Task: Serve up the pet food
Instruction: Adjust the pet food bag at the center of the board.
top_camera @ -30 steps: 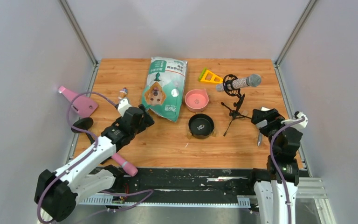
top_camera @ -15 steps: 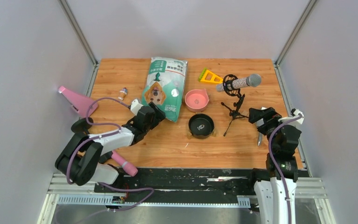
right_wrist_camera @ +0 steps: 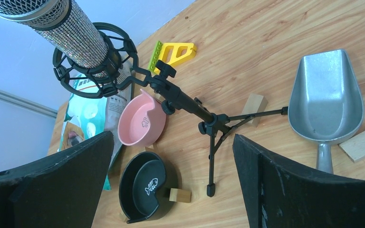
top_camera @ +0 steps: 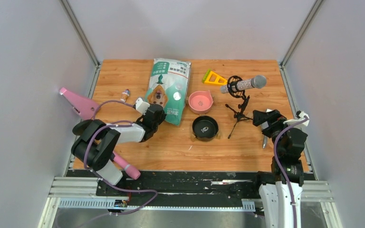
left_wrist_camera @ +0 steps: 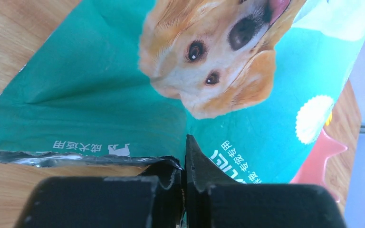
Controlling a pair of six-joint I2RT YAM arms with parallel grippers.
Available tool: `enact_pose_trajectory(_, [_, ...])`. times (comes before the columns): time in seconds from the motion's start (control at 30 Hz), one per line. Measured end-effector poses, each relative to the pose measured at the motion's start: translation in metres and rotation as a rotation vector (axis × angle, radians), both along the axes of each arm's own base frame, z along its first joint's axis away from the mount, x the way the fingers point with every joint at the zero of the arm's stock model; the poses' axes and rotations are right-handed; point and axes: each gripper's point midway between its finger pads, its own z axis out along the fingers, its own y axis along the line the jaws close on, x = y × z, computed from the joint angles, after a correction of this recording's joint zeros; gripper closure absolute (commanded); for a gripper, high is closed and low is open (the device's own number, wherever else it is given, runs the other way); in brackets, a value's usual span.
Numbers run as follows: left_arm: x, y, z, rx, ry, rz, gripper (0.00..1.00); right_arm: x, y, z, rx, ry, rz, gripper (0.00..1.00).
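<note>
Step in hand: securing the pet food bag ahead of opening or scooping. Bag lies flat, printed face up, running from the far edge of the table toward centre, left of mid-line. Kibble not visible and judged to be inside the bag; none seen in either bowl.

L side: left gripper sits at the bag's near hem, fingers pressed together. Silver seal strip appears nipped between them.

R side: right gripper hovers near the right edge, fingers spread wide, holding nothing. Metal scoop lies flat on the table below it.

Layout: pink bowl is just beside the bag's right side. Black bowl is near it, toward the arms. Mic stand stands between bowls and scoop.

Next move, est.:
1. L arm raises the hem to expose the mouth. Thin film may slip.
2. R arm descends on the scoop handle and closes on it.
3. R arm routes clear of the tripod legs.
</note>
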Motion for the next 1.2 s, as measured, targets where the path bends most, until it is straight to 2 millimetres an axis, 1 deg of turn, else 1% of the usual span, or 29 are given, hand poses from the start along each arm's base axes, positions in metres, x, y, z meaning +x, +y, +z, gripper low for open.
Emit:
enact_pose_trajectory(0.13, [0.000,0.001,0.004,0.020,-0.002,-0.008,1.00,0.000,0.000,0.001,0.000,-0.003,0.000,0.00])
enact_pose_trajectory(0.2, [-0.003,0.005,0.014,0.033,-0.008,-0.013,1.00,0.000,0.000,0.000,0.000,-0.002,0.000,0.00])
enact_pose_trajectory(0.27, [-0.010,0.010,0.033,0.052,-0.024,-0.027,1.00,0.000,0.000,0.000,0.000,-0.002,0.000,0.00])
enact_pose_trajectory(0.33, [-0.020,0.017,0.052,0.071,-0.041,-0.053,1.00,0.000,0.000,0.000,0.000,-0.001,0.000,0.00])
enact_pose_trajectory(0.4, [-0.039,0.024,0.070,0.087,-0.049,-0.094,1.00,0.000,0.000,0.000,0.000,0.001,0.001,0.00])
enact_pose_trajectory(0.43, [-0.050,0.028,0.075,0.095,-0.048,-0.113,1.00,0.000,0.000,-0.001,0.001,0.003,0.001,0.00])
enact_pose_trajectory(0.5, [-0.077,0.040,0.078,0.115,-0.025,-0.155,1.00,0.001,0.000,-0.002,0.002,0.009,0.002,0.00])
enact_pose_trajectory(0.6, [-0.119,0.058,0.074,0.131,0.021,-0.198,1.00,0.002,0.000,-0.003,0.003,0.015,0.003,0.00])
enact_pose_trajectory(0.73, [-0.162,0.076,0.083,0.147,0.043,-0.257,1.00,0.002,0.000,-0.004,0.004,0.016,0.004,0.00])
enact_pose_trajectory(0.8, [-0.178,0.082,0.096,0.163,0.040,-0.294,1.00,0.002,0.000,-0.003,0.003,0.014,0.004,0.00])
enact_pose_trajectory(0.83, [-0.184,0.084,0.108,0.169,0.029,-0.317,1.00,0.003,0.000,-0.003,0.004,0.012,0.004,0.00])
enact_pose_trajectory(0.9, [-0.191,0.084,0.132,0.177,-0.003,-0.355,1.00,0.003,0.000,-0.001,0.004,0.006,0.004,0.00])
enact_pose_trajectory(0.97, [-0.193,0.081,0.160,0.183,-0.045,-0.390,1.00,0.003,0.000,-0.001,0.005,0.003,0.004,0.00])
enact_pose_trajectory(1.07, [-0.186,0.071,0.196,0.202,-0.100,-0.448,1.00,0.003,0.000,-0.001,0.004,-0.001,0.004,0.00])
enact_pose_trajectory(1.17, [-0.173,0.057,0.214,0.225,-0.123,-0.505,1.00,0.003,0.000,-0.001,0.004,-0.005,0.004,0.00])
enact_pose_trajectory(1.2, [-0.166,0.051,0.219,0.236,-0.128,-0.523,1.00,0.002,0.000,-0.001,0.003,-0.007,0.004,0.00])
